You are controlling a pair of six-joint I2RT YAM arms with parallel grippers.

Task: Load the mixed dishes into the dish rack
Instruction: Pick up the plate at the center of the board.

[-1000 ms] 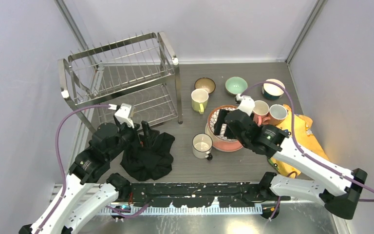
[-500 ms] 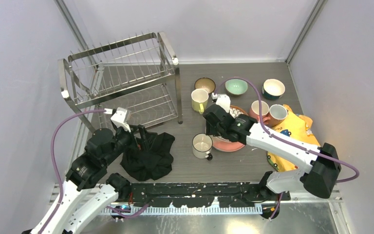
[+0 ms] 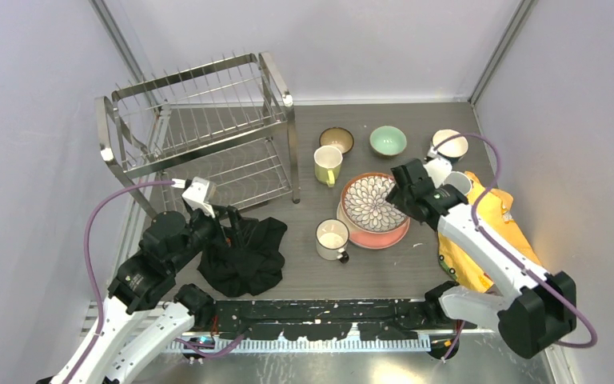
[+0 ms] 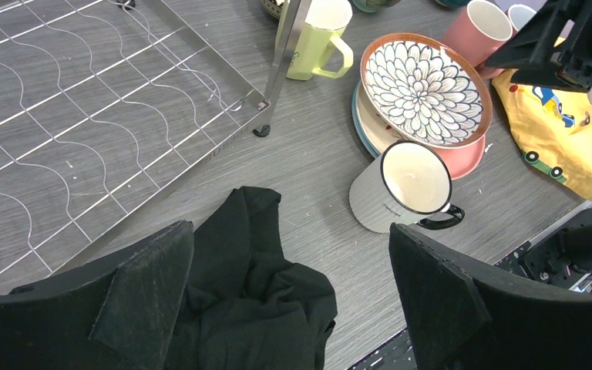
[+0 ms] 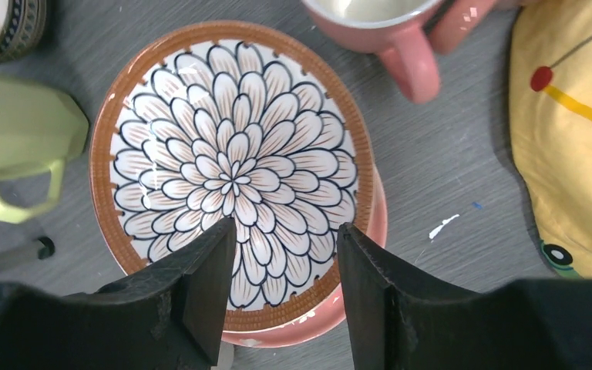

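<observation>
Three plates lie stacked, the flower plate (image 3: 372,204) on top. My right gripper (image 5: 287,239) hovers over the right rim of the flower plate (image 5: 235,173). Its jaws stand half apart and grip nothing. Round the stack stand a yellow mug (image 3: 328,164), a white mug (image 3: 332,238) and a pink mug (image 5: 385,23). Brown (image 3: 336,139), mint-green (image 3: 388,140) and blue (image 3: 449,146) bowls sit behind. The dish rack (image 3: 200,120) stands empty at the back left. My left gripper (image 4: 289,293) hangs wide open above the black cloth (image 4: 254,301).
A yellow cloth (image 3: 488,232) lies crumpled at the right, under my right arm. The black cloth (image 3: 244,256) lies in front of the rack's lower shelf (image 4: 85,116). Purple walls close in the table on three sides.
My right arm swung left across the plates, then back to their right side, and its jaws narrowed from wide to half open. The left arm drew back slightly.
</observation>
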